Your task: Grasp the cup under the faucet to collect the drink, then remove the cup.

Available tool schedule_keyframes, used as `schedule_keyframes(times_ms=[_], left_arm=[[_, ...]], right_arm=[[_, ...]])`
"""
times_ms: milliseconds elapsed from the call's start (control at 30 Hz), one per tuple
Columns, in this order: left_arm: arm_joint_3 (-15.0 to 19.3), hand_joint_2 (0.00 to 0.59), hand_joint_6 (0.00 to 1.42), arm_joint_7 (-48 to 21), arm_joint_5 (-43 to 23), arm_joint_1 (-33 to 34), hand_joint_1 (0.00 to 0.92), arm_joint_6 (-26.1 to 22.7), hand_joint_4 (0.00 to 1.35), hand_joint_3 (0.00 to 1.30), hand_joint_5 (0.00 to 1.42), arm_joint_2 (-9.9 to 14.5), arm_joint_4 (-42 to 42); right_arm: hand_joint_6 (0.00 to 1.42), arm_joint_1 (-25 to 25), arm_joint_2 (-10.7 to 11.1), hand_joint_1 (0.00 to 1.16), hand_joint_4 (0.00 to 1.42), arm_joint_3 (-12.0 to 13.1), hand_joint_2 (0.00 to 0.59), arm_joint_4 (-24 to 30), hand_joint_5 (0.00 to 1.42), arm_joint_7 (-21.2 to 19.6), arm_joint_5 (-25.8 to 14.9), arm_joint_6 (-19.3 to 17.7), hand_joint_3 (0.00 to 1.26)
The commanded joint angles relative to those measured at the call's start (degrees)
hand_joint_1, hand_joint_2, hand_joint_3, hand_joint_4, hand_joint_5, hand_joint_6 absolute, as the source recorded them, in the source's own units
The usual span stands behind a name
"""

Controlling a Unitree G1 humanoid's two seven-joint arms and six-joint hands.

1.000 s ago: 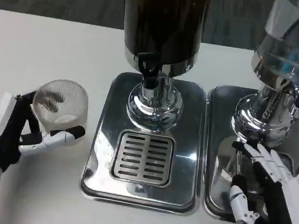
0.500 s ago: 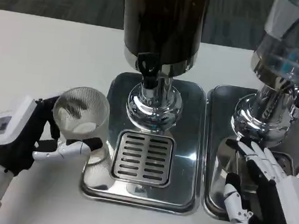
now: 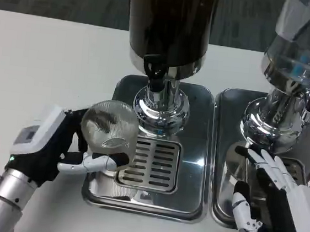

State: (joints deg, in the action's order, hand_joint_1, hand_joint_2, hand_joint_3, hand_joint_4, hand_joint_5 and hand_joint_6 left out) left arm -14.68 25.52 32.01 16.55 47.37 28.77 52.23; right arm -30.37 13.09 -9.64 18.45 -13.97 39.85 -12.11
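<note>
A clear ribbed plastic cup [image 3: 110, 127] is held in my left hand [image 3: 57, 147], fingers wrapped around its side. The cup hangs over the left part of the steel drip tray [image 3: 195, 106], at the left edge of the slotted grate [image 3: 151, 163]. The black faucet [image 3: 155, 71] of the dark drink dispenser [image 3: 170, 23] is above and to the right of the cup. My right hand [image 3: 271, 197] rests with its fingers spread over the second tray at the right, holding nothing.
A second dispenser with a clear tank [image 3: 299, 59] stands on its own steel tray [image 3: 229, 157] at the right. White table [image 3: 44, 65] spreads out to the left of the trays.
My left hand has carried the cup to the right, from the table onto the drip tray beside the grate. The right hand has barely moved.
</note>
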Motion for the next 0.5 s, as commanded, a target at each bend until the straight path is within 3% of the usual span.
schedule_keyframes(times_ms=[33,500], left_arm=[[-0.74,0.109,1.30,-1.11,0.40,2.52,0.419,-0.04,0.67,0.61,0.98,-1.34,0.53],[-3.13,0.111,1.27,-2.89,1.90,5.91,0.415,-1.34,0.67,0.61,0.96,-4.50,2.87]], right_arm=[[0.08,-1.44,-0.44,0.18,0.09,0.16,0.516,1.03,0.05,-1.01,-0.29,-0.70,0.19],[0.08,-3.15,-1.24,0.18,0.09,0.17,0.525,1.96,0.05,-1.28,0.35,-0.38,0.19]])
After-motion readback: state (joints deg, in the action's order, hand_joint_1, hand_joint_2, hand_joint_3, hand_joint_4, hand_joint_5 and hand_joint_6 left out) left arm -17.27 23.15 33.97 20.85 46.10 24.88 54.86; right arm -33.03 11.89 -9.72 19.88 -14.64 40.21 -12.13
